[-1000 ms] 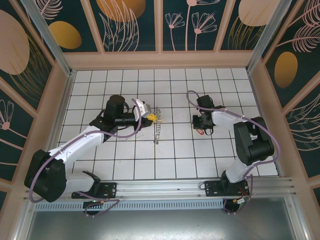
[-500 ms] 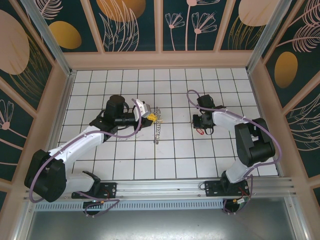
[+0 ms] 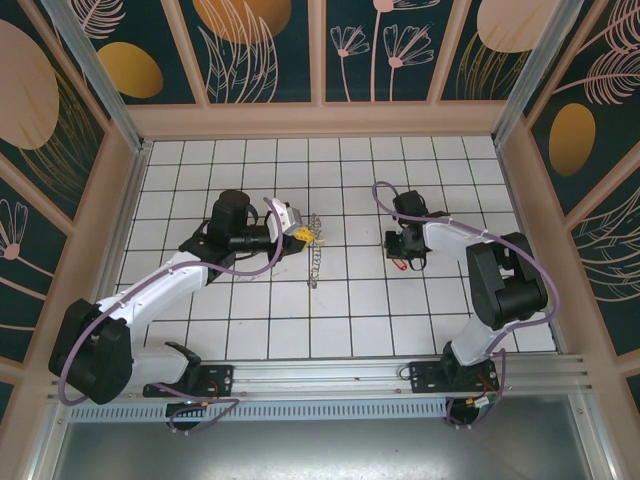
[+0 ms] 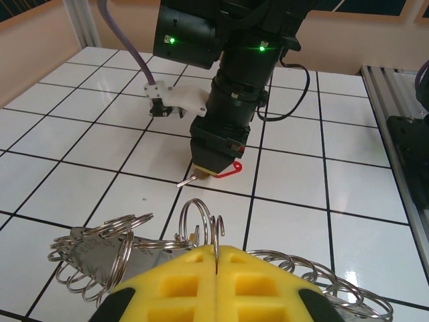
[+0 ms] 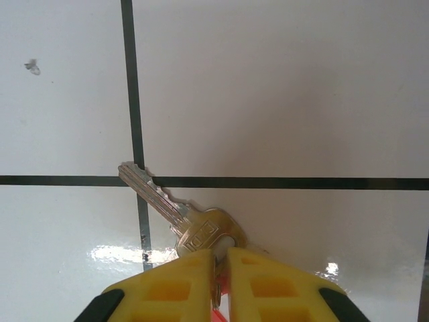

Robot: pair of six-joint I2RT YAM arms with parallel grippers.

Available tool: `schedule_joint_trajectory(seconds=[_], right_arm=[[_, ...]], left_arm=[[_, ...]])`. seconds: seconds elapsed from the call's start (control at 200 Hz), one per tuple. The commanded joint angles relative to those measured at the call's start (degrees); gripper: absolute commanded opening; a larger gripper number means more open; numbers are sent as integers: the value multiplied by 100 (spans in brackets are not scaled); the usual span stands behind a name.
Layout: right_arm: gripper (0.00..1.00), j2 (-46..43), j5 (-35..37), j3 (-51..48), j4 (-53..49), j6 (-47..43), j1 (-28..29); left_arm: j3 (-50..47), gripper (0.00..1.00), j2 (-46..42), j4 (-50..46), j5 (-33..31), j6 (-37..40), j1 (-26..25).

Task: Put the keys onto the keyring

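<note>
2 grips well apart over tiled table (image 3: pixel 350 310): left gripper (image 4: pixel 216 258) clamps keyring (image 4: pixel 100 251), right gripper (image 5: pixel 220 268) is part open around red-tagged key (image 5: pixel 194 231).

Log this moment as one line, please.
left jaws: shut on keyring | right jaws: part open around key | key: not yet on keyring

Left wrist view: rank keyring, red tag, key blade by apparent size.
1. keyring, though it is nearest the camera.
2. red tag.
3. key blade.

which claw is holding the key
Neither yet: the right claw is part open around the key's head; the left claw grips the keyring instead.
</note>
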Motion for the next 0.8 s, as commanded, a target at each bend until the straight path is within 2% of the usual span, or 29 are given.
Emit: schedule_joint_trajectory(seconds=[0.0,0.125,0.23,0.345,0.796], right_arm=[[12,-95,98,79,-125,78,-25],[10,-161,107,30,-105,93,-20],[14,-219,115,46,-136,105,-24],[14,-228,129,64,-184,107,-26],[8,-155,96,31,-176,95,-26]], left_arm=[[78,0,31,38,95,81,-12],[78,0,16,40,88,78,-12],[78,0,29,45,87,79,-5],[95,0,40,44,108,77,-15],[87,0,30,31,96,77,-13]])
